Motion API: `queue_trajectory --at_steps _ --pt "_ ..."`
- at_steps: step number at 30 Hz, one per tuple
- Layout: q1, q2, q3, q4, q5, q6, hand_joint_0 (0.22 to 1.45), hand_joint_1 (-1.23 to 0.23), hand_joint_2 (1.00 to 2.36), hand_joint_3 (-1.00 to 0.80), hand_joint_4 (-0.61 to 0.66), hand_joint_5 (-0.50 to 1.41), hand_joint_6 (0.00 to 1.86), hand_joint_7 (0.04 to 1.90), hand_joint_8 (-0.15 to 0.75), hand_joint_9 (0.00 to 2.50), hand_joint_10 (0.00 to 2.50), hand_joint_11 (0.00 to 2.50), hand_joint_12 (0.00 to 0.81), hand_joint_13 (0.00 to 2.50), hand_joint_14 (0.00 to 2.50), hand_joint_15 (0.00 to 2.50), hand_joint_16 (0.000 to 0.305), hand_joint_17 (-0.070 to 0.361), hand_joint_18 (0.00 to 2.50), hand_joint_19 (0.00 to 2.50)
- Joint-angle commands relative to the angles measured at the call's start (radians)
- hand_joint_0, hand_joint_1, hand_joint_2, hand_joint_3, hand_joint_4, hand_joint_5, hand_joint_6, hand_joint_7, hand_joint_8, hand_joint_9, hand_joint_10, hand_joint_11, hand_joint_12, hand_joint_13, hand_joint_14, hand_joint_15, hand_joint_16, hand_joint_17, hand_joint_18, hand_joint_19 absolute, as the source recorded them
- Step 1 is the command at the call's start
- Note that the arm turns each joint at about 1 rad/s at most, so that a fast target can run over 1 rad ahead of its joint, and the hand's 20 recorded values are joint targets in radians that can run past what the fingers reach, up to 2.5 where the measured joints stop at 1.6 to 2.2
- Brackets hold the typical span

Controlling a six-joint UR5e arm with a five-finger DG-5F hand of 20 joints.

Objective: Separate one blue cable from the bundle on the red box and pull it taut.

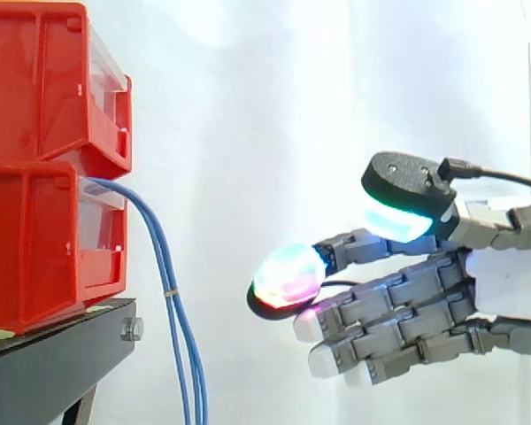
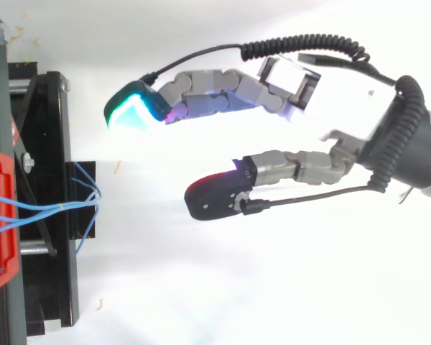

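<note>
The hand [image 1: 504,285] is recorded at the right of the side view. It is spread wide, with the fingers extended level toward 9 o'clock and the thumb carried above them at 12 o'clock. Nothing is held. The leading fingertip [image 1: 288,273] is lit in mixed cyan, green and red, and the thumb pad [image 1: 396,223] is lit cyan. In the top view an open gap is noted between the thumb and the fingers.

At 9 o'clock from the fingertip, well apart from it, the bundle of blue cables [image 1: 165,266] is found. It emerges from the front of the lower red bin [image 1: 35,239], bends over the bin's edge and hangs toward 6 o'clock, past the black stand [image 1: 62,347]. A small pale tie [image 1: 170,290] is seen around the strands partway down. No strand is touched by the hand.

An upper red bin [image 1: 35,80] is stacked on the lower one, at 12 o'clock from it. A white curtain [image 1: 248,106] is hung behind.
</note>
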Motion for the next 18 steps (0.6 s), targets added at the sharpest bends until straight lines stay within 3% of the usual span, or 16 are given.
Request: queue_trajectory --at_steps 1,8,12,18 --pt "0.000 -0.031 0.002 0.052 0.002 0.003 0.44 -0.56 1.00 -0.49 0.16 -0.17 0.50 0.66 0.228 0.61 0.01 0.17 0.374 0.55 0.01 0.29 0.047 0.106 0.36 0.38" --pt "0.016 -0.046 0.004 0.064 0.008 -0.001 0.44 -0.56 1.00 -0.48 0.16 -0.17 0.50 0.66 0.228 0.62 0.01 0.18 0.372 0.56 0.01 0.29 0.048 0.107 0.38 0.38" --pt "0.022 -0.046 0.004 0.066 0.036 -0.015 0.44 -0.56 1.00 -0.48 0.16 -0.17 0.50 0.66 0.228 0.62 0.01 0.18 0.372 0.56 0.01 0.29 0.048 0.107 0.38 0.38" --pt "0.022 -0.048 0.014 0.058 0.037 -0.012 0.44 -0.56 1.00 -0.48 0.17 -0.16 0.50 0.66 0.231 0.63 0.01 0.18 0.372 0.57 0.01 0.30 0.048 0.107 0.39 0.39"
